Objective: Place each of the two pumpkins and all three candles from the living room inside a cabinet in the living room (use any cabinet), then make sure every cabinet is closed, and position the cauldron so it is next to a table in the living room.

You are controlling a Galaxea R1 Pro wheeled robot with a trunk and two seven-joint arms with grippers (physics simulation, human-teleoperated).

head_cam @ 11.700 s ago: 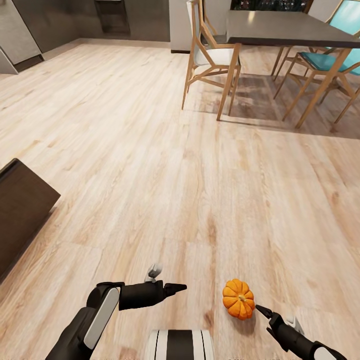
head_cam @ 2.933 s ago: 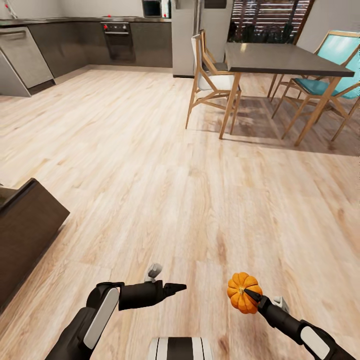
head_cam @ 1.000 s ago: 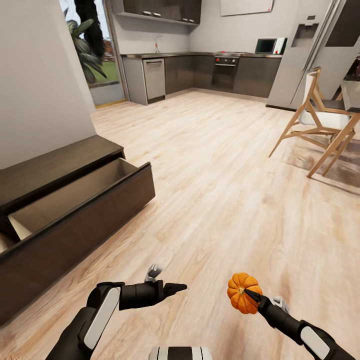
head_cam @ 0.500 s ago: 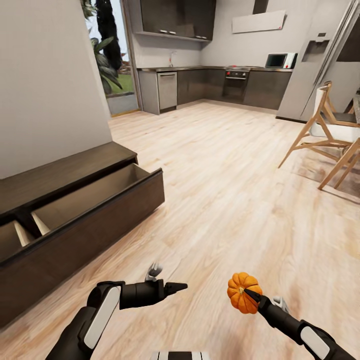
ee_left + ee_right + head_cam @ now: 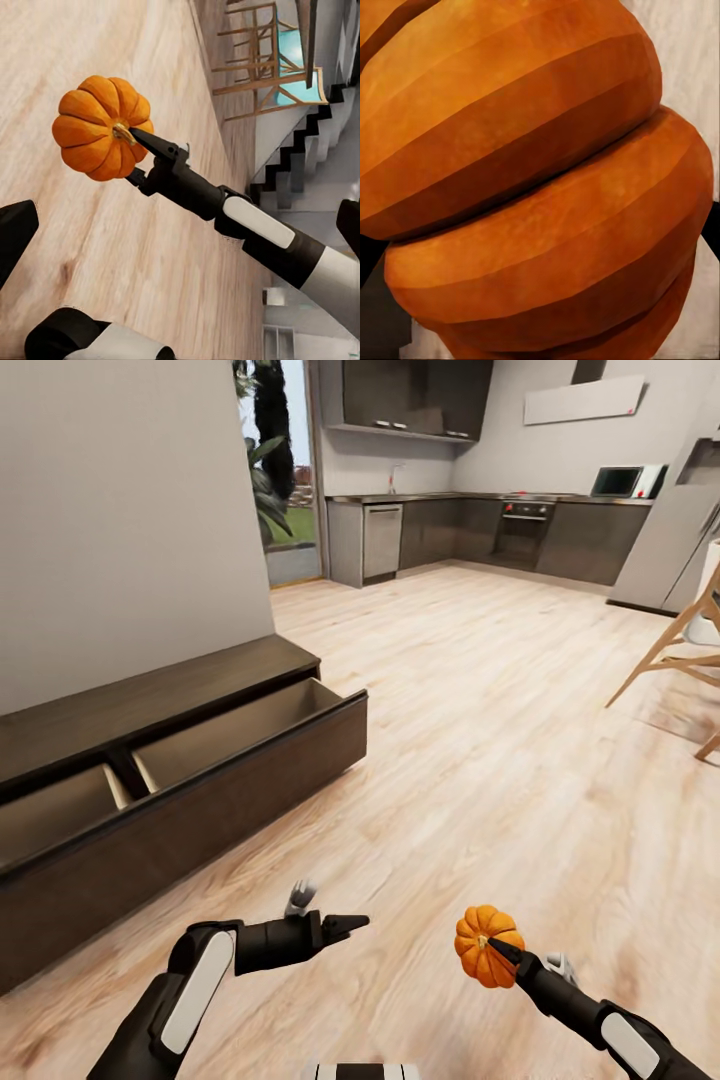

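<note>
Gripping one ribbed, glossy bright-orange pumpkin (image 5: 487,945) at its stem dimple in the right gripper (image 5: 497,950), jaws pinched on it, above pale woodgrain plank floor (image 5: 480,760). Hovering nearby with the left gripper (image 5: 350,925), black tapered fingers spread wide around nothing. Facing the low dark-brown wooden cabinet (image 5: 150,700) to the left, drawer (image 5: 200,780) pulled out, showing two beige flat-walled compartments.

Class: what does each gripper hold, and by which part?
Right gripper holds the pumpkin at its stem dimple and side; left gripper holds nothing.
</note>
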